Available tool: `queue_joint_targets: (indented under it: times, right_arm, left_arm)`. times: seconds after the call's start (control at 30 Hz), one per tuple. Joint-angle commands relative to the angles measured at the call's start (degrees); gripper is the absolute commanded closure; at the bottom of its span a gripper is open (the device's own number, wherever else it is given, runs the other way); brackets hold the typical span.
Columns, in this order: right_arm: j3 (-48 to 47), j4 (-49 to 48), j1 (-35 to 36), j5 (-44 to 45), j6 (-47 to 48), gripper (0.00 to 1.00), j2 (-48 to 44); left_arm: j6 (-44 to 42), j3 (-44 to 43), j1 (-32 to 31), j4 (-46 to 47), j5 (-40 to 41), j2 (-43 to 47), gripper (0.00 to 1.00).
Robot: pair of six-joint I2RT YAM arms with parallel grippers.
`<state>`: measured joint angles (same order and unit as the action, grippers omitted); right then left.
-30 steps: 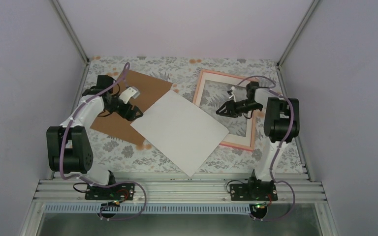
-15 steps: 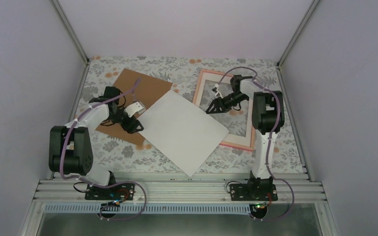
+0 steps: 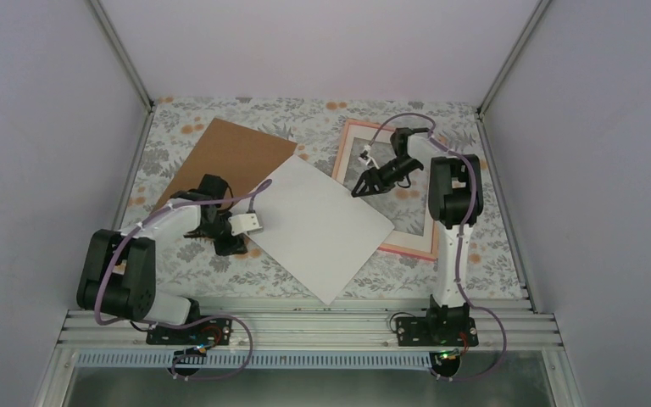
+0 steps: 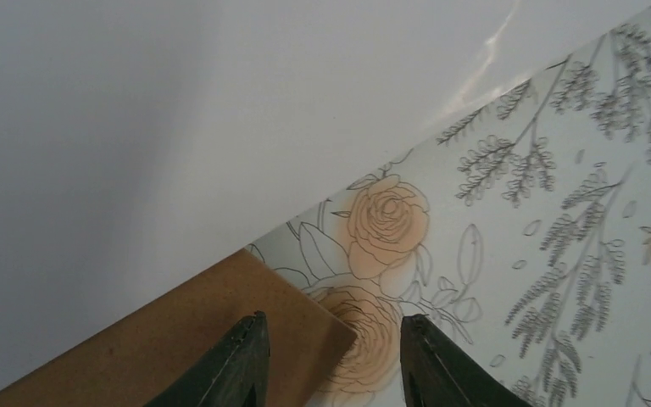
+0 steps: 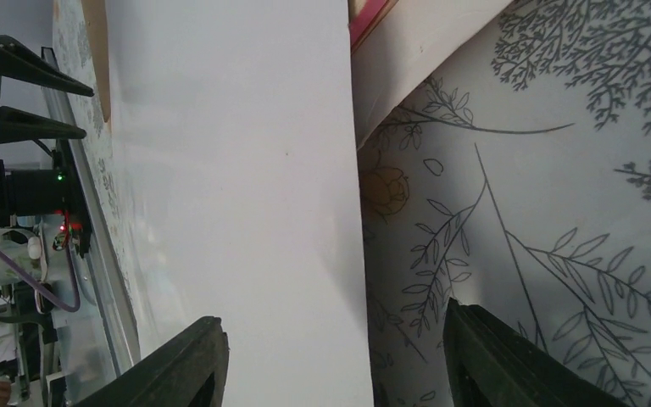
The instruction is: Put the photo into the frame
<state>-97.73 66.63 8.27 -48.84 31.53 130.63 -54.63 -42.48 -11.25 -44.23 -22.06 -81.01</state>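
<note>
Top external view is showing the photo [image 3: 309, 225] lying between the released left claw [image 3: 230, 248] and released right claw [image 3: 358, 190], long axis running far-left to near-right, corner overlapping the frame [image 3: 411, 252].

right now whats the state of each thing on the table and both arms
photo: white back up, not in the frame, overlapping frame and board
frame: lying flat, no picture in it
board: flat, partly under the photo
left gripper: jaws open, empty, at the board's near corner
right gripper: jaws open, empty, over the photo's edge by the frame
</note>
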Motion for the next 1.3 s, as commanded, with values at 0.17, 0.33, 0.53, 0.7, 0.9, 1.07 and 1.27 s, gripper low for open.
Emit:
queue_joint_targets:
  times: [0.17,0.33,0.53,0.7,0.9,1.07,1.27]
  right_arm:
    - [-3.0,1.3,2.3,-0.3,0.8,0.39,3.4]
    - [-4.3,2.7,3.2,-2.3,1.0,0.42,4.2]
    - [-2.2,4.0,3.7,-3.9,2.1,0.46,3.5]
    - [-2.6,6.2,4.0,-7.1,2.8,0.53,4.3]
    - [-2.1,6.9,4.4,-9.2,1.6,0.7,5.3]
    - [-0.9,3.9,3.3,-10.6,-2.9,0.96,2.0]
    - [10.8,-14.7,-1.4,-11.8,-17.0,0.96,-9.2]
  left_arm:
    - [1.9,-0.6,-3.9,8.3,5.1,-4.8,0.63]
    - [3.9,-2.2,-5.1,11.4,7.0,-7.4,0.63]
    - [6.2,-4.2,-6.4,15.0,9.1,-10.5,0.63]
    - [6.5,-4.9,-7.5,16.3,9.6,-12.1,0.63]
    - [6.8,-5.4,-7.7,16.8,10.0,-12.6,0.63]
    - [7.8,-5.8,-7.7,15.9,9.6,-10.2,0.6]
    - [9.9,-6.5,-7.6,14.9,8.5,-5.7,0.38]
